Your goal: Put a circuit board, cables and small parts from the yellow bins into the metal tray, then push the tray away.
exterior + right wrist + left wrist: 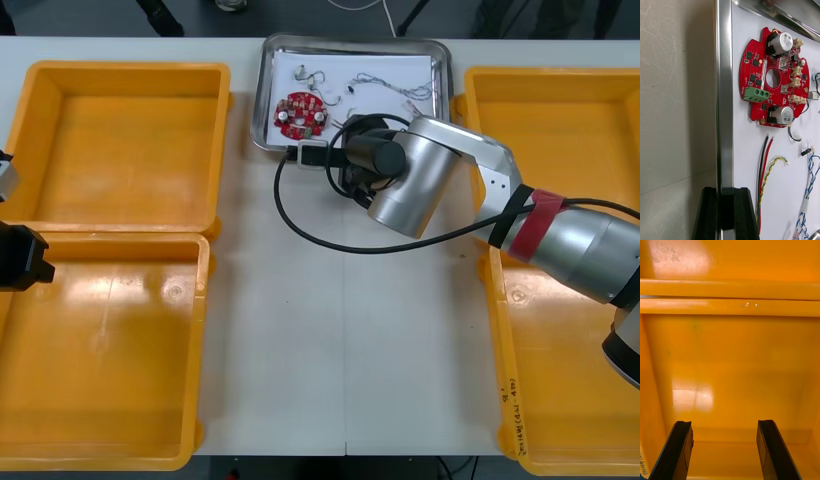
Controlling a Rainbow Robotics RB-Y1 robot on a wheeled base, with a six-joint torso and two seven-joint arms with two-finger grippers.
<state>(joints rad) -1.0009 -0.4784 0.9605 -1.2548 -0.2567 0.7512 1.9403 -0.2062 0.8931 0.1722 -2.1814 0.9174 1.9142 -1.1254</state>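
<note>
The metal tray lies at the table's far middle, white inside. My right gripper is at its near edge, shut on the tray's rim, which runs up between the two black fingers. Inside the tray lie a round red circuit board, a red and black cable, a twisted green and yellow cable and a blue and white cable. Small black wires with pale plugs rest beyond the board. My left gripper hangs open over the near left yellow bin.
Two yellow bins stand at the left and two at the right. The right arm's own black cable loops over the bare table between them. The table's far edge runs just beyond the tray.
</note>
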